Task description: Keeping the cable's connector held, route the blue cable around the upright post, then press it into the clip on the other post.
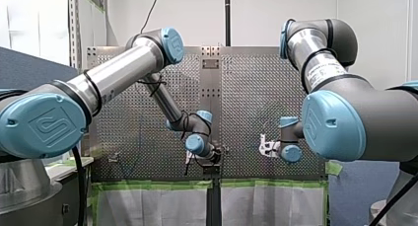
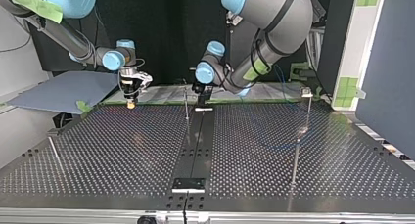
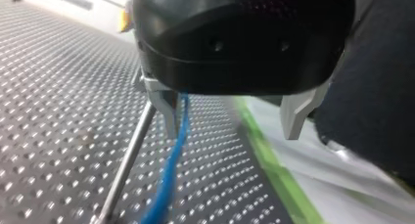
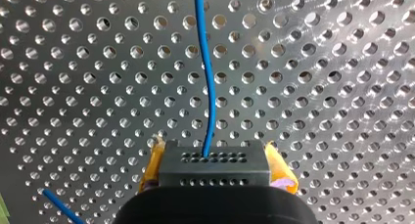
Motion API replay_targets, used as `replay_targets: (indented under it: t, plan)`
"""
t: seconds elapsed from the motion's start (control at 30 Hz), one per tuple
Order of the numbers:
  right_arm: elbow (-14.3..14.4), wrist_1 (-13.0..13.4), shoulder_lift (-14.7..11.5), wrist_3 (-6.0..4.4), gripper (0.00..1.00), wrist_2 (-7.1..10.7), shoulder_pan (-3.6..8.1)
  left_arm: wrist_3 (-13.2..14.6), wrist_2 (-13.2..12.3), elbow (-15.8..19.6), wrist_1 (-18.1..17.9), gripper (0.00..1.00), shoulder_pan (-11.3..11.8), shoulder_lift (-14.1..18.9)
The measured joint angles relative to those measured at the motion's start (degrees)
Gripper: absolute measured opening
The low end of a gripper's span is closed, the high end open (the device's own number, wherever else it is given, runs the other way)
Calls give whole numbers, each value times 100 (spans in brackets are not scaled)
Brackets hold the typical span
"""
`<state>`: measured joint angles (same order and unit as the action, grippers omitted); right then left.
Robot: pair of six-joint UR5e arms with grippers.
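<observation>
Blue cable (image 4: 206, 77) is seen leaving the black connector (image 4: 213, 161), which is clamped between the yellow pads (image 4: 280, 171) of the right claw (image 4: 216, 168), low over the perforated counter (image 4: 342, 87). From the connector the cable is run ahead across the counter, slack and gently bent. In the left wrist view the cable is hung down along the inner side of one metal finger (image 3: 166, 109) of the left claw (image 3: 231, 131). That claw's fingers are spread wide and nothing is pinched; contact with the finger cannot be confirmed. The upright post (image 3: 128, 155) is stood just beside the cable.

Cable is judged thin, light and limp, so it is expected to sag and slide unless tension is applied. The smooth jacket is likely slippery on bare metal. Best hold is judged to be near the post, pinched across the jacket, so the loop can be pulled taut. The clip (image 2: 307, 91) is found atop the other post at the top view's right, well apart. A firm press is expected to be needed there.
</observation>
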<state>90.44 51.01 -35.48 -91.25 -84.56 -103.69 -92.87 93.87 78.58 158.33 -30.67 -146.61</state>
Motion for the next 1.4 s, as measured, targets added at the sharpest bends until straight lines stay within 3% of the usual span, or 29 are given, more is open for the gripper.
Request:
replay_targets:
  t: [0.13, 0.47, 0.93, 1.4]
  plan:
    - [1, -10, 0, 6, 0, 0, 8, 156, 45, 131, -32, 99, -8, 85]
    - [1, -38, 0, 28, 0, 0, 12, 191, 137, 283, -156, 99, 37, 344]
    - [2, -54, 0, 35, 0, 0, 17, 200, -193, 540, -188, 99, -46, 597]
    - [0, -58, -1, 2, 0, 0, 19, 194, -188, 551, -103, 99, -77, 613]
